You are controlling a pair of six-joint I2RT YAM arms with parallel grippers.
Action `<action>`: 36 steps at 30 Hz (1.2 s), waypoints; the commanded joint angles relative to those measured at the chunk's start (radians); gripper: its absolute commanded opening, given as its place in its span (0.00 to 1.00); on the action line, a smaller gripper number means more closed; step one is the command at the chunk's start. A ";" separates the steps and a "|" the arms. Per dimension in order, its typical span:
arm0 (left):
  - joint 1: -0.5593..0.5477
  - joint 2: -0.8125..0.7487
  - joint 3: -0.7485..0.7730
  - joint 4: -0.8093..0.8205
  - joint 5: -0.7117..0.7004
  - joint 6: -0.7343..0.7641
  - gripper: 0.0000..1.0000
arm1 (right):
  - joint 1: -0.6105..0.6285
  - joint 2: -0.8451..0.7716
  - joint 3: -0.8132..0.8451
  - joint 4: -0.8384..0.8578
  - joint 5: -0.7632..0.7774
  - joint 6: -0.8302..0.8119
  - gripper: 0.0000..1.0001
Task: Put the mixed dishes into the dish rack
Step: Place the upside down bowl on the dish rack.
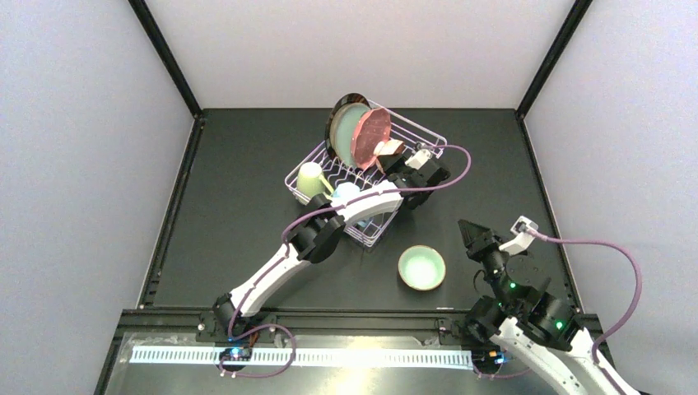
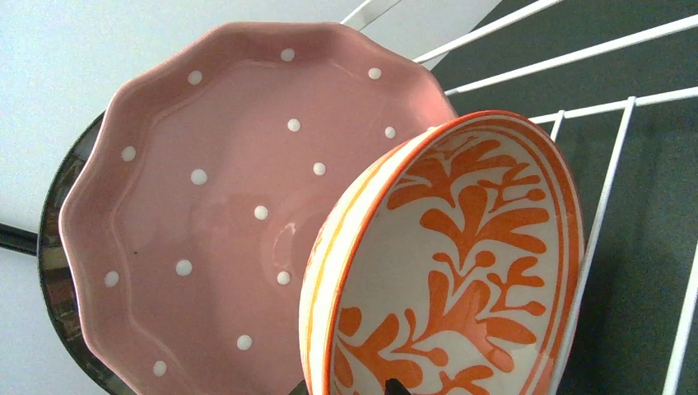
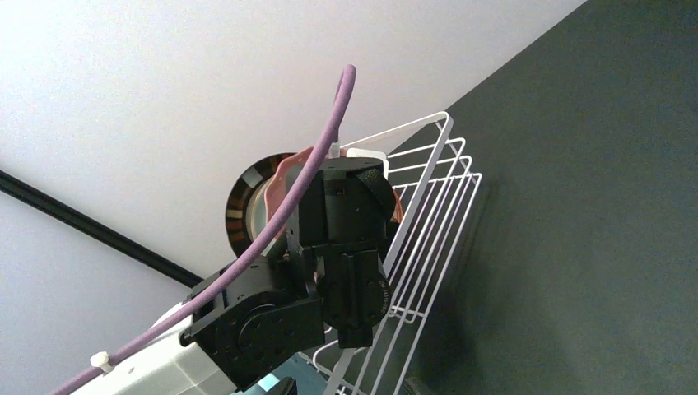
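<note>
Seat the orange bowl [image 2: 461, 247], apparently pinched by its rim in the left claw [image 1: 397, 158], on edge between rack [image 1: 417, 126] wires just beside the pink plate [image 2: 214, 189], toward the surface's [image 1: 247, 164] far edge; release only once settled.

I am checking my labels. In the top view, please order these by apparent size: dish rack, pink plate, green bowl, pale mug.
1. dish rack
2. pink plate and green bowl: about alike; the plate stands on edge, so I leave them unranked
3. pale mug
</note>
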 commanded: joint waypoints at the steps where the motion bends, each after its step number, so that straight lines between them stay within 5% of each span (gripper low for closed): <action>1: -0.069 0.082 -0.029 -0.110 0.128 -0.024 0.45 | -0.003 0.024 0.024 0.022 0.043 -0.011 0.75; 36: -0.126 -0.006 -0.025 -0.160 0.188 -0.102 0.48 | -0.003 0.106 0.084 0.029 0.046 -0.022 0.75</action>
